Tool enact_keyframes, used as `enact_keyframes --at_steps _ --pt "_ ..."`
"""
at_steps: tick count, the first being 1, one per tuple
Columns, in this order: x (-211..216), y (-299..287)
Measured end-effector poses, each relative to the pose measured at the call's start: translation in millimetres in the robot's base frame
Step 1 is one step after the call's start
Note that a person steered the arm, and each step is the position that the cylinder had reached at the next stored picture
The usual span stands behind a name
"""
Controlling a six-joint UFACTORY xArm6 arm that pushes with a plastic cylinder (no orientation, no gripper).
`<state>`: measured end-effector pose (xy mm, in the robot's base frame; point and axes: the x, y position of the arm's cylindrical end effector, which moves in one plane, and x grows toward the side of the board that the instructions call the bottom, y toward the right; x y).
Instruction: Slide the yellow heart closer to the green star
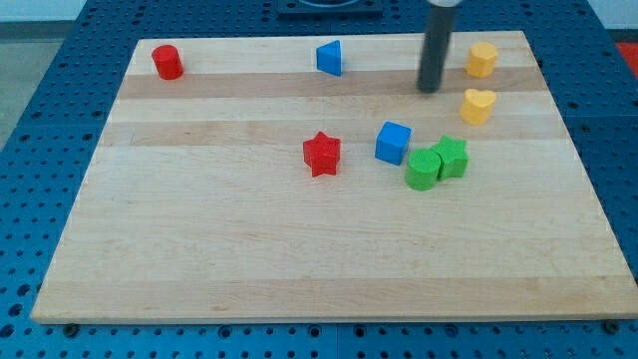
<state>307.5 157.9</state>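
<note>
The yellow heart [478,105] lies near the board's right edge, in the upper part. The green star [454,157] lies below and a little left of it, touching a rounder green block [422,170] on its lower left. My tip [430,90] rests on the board to the left of the yellow heart and slightly above it, a short gap away and not touching it. The tip is well above the two green blocks.
A yellow hexagon-like block [481,59] sits just above the heart. A blue cube [393,142] lies left of the green blocks, with a red star [321,154] further left. A blue triangle [330,58] and a red cylinder [166,62] are along the top.
</note>
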Motion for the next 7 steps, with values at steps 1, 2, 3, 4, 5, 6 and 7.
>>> enact_keyframes --at_steps 1,2,3,4,5,6,7 --pt "0.0 19.8" --pt "10.5 36.5" --pt "23.5 45.6" --pt "43.1 45.6" --pt "56.7 45.6" --pt "74.6 45.7" --pt "62.2 44.8"
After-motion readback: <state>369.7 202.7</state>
